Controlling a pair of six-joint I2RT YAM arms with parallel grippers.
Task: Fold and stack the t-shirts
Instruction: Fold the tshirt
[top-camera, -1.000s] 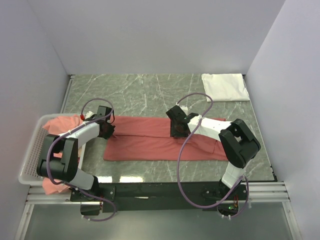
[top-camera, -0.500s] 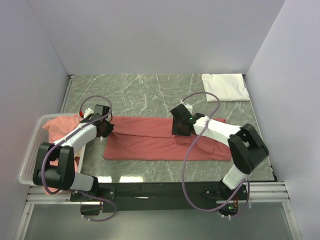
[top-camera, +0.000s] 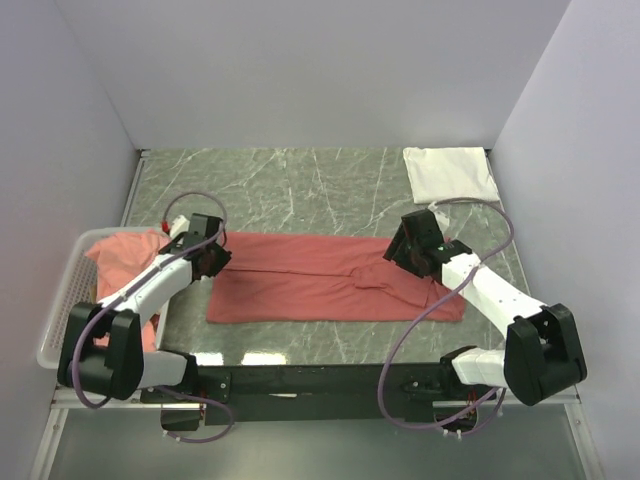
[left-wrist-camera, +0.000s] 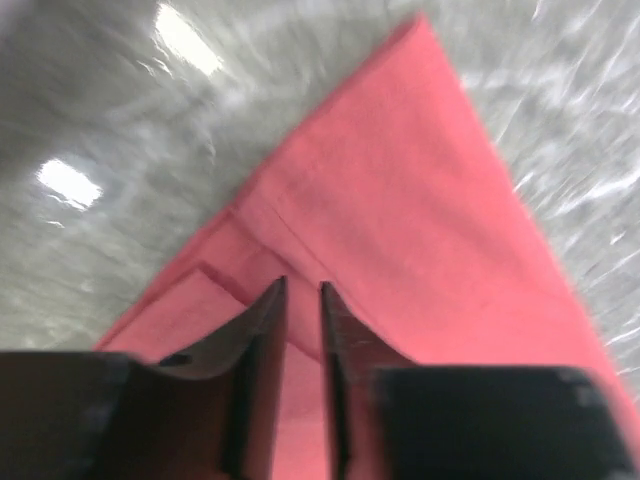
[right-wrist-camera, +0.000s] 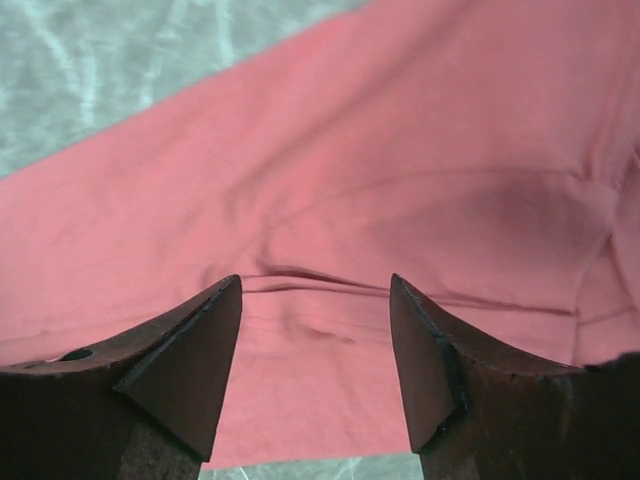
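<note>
Shirt (top-camera: 330, 285) looks folded lengthwise. Left gripper (left-wrist-camera: 302, 290) narrowly parted, right gripper (right-wrist-camera: 315, 285) spread wide; both empty, shirt beneath. Next: pinch ends, cross-fold.

Robotics lab test cell: plain pale panel walls (top-camera: 300, 70) box in a green marble-patterned bench (top-camera: 300, 180); two white-and-black robot arms (top-camera: 150, 285) are bolted to a black metal rail (top-camera: 300, 385) at its near edge.

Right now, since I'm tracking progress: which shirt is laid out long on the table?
The salmon shirt in the middle, stretched out flat. The white shirt sits folded at the far right corner; a second salmon shirt lies bunched in the basket.
</note>
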